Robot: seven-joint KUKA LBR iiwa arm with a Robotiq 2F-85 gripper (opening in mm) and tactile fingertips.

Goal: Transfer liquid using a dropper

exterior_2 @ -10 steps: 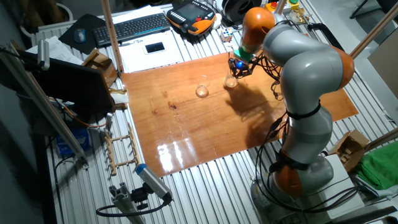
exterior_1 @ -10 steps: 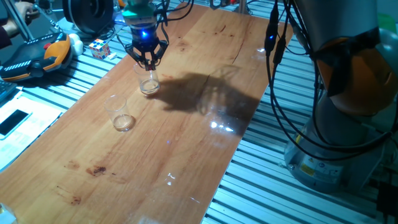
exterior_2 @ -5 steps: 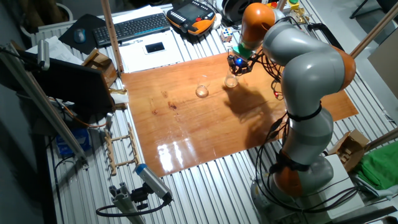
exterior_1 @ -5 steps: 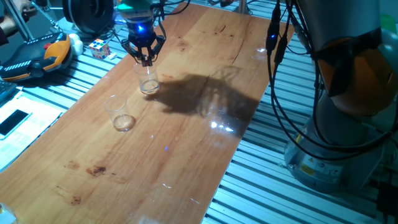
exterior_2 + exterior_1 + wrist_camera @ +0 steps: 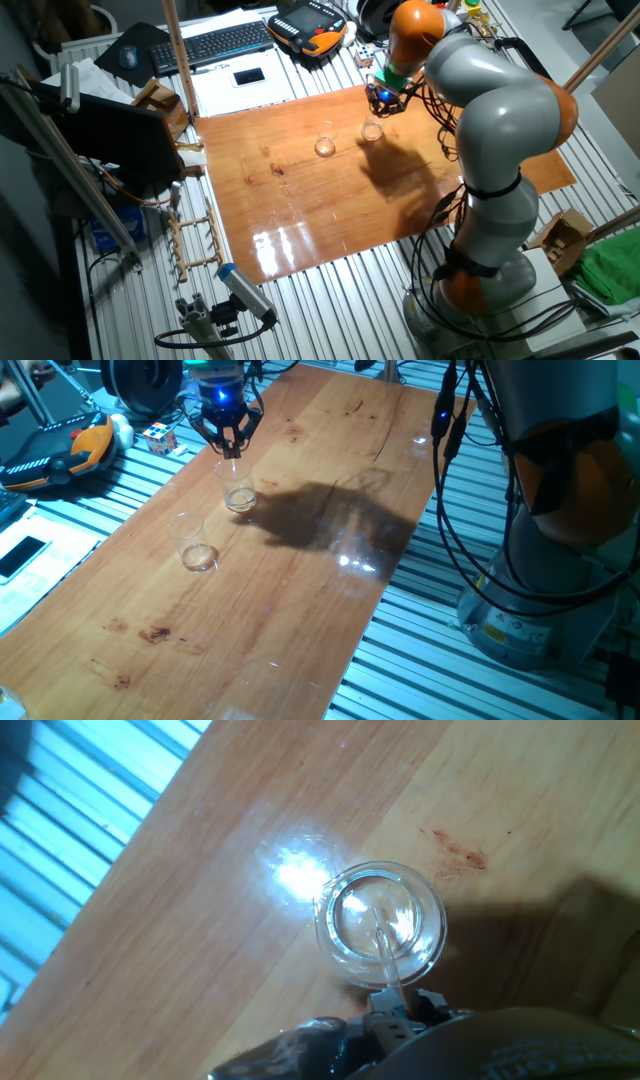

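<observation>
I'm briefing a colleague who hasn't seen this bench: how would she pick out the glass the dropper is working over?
Find the long wooden board on the slatted metal table, then the gripper with the blue light above its far end. Two clear glasses stand there; the one meant is directly beneath the gripper, with the dropper pointing into it. The other glass stands alone, farther from the gripper.

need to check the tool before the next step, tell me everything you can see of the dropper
The dropper shows mainly in the hand view as a thin, clear tube, glass or plastic by its look. It runs from the gripper at the bottom edge toward the middle of the glass below. Its upper end disappears between the fingers, so no bulb is visible. Whether the tip is inside the glass or above the rim cannot be told. In one fixed view it is just a faint, thin line below the fingers; the gripper hangs just above that glass.
</observation>
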